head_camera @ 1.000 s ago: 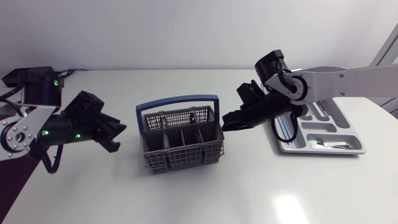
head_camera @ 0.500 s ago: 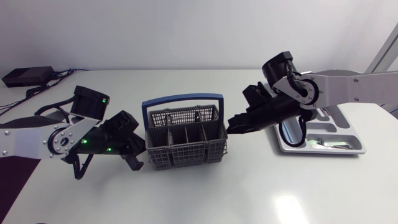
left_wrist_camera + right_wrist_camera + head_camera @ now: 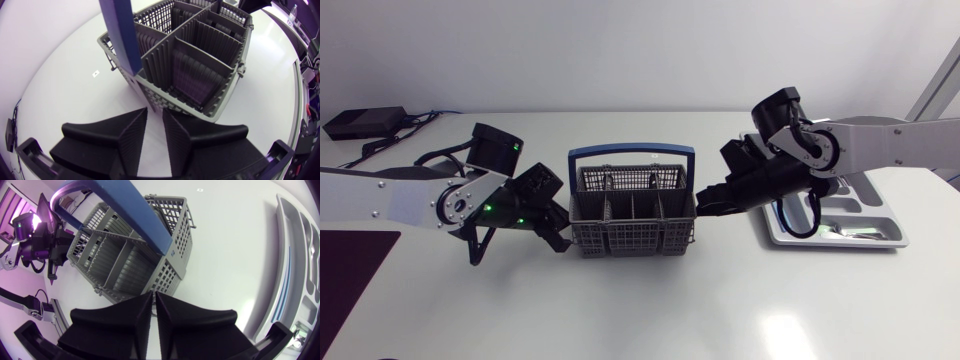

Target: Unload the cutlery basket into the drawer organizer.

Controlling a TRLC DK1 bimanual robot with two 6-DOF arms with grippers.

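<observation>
The grey mesh cutlery basket (image 3: 632, 236) with a blue handle (image 3: 632, 152) stands mid-table between my two arms. My left gripper (image 3: 558, 228) is at its left wall. In the left wrist view the fingers (image 3: 134, 131) stand a narrow gap apart with the basket's (image 3: 200, 65) wall edge between the tips of the left gripper (image 3: 154, 112). My right gripper (image 3: 702, 207) is at the right wall. In the right wrist view it (image 3: 154, 296) is shut on the thin wall of the basket (image 3: 125, 255). The compartments I see hold no cutlery. The grey drawer organizer (image 3: 835, 243) (image 3: 295, 245) lies at the right and shows beside the right gripper.
A black box (image 3: 360, 122) with cables sits at the back left. A dark mat (image 3: 350, 265) covers the front left corner. Some cutlery lies in the organizer's compartments. My left arm (image 3: 40, 245) shows beyond the basket in the right wrist view.
My left arm swung in from the left to the basket's left wall and its fingers narrowed. The basket and my right gripper shifted right, and the basket turned square.
</observation>
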